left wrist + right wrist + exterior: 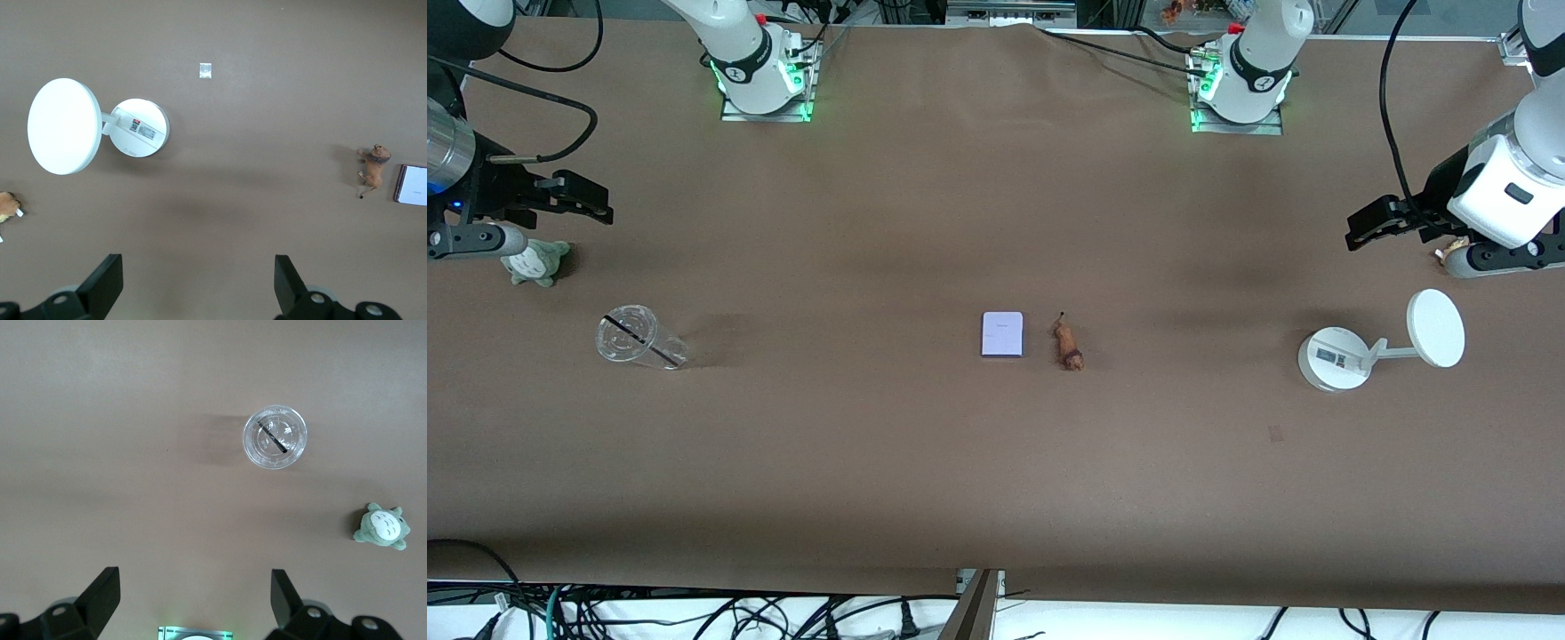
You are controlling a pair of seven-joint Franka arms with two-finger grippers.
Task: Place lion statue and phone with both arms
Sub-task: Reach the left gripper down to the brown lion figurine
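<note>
The phone (pixel 1002 333), a pale lavender-white slab, lies flat at the middle of the table. The lion statue (pixel 1067 345), small and orange-brown, lies right beside it toward the left arm's end. Both also show in the left wrist view, the lion statue (pixel 373 170) next to the phone (pixel 412 185). My left gripper (pixel 1353 229) is open and empty, up in the air near the left arm's end of the table; its wide gap shows in its wrist view (pixel 199 280). My right gripper (pixel 607 204) is open and empty over the right arm's end, seen too in its wrist view (pixel 195 597).
A white round-based stand (pixel 1334 357) with a disc (pixel 1436 327) stands near the left gripper. A brown plush toy (pixel 1449 253) is partly hidden under that gripper. A clear lidded cup (pixel 640 338) and a grey-green plush toy (pixel 535 263) sit near the right gripper.
</note>
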